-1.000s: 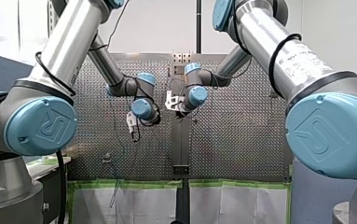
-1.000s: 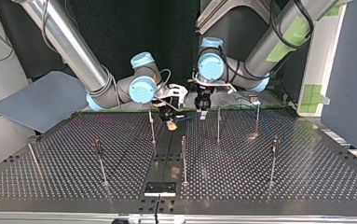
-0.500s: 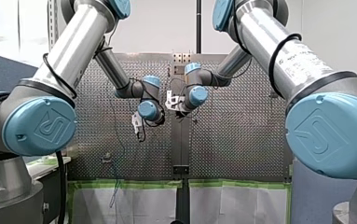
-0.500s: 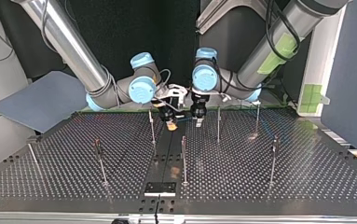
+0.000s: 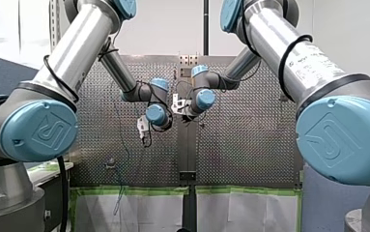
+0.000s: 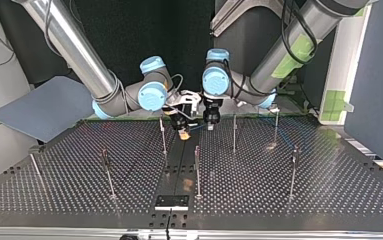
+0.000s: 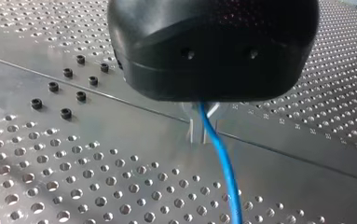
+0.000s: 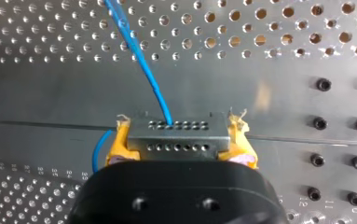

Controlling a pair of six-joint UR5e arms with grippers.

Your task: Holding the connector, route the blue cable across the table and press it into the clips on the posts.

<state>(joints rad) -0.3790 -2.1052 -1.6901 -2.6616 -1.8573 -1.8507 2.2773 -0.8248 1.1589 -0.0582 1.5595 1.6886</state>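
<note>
Two claws engaged: right claw clamps connector; left claw straddles cable, grip indeterminate.
Advise light tension, carrying cable toward post at 3 o'clock of left claw, top view.

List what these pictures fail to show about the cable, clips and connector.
Clips on the posts: top view, too small to tell whether cable sits in any.
Blue cable: left wrist view, its onward run cut off by the edge.
Connector: right wrist view, sides covered by the right gripper.

Perforated table; thin posts standing upright.
</note>
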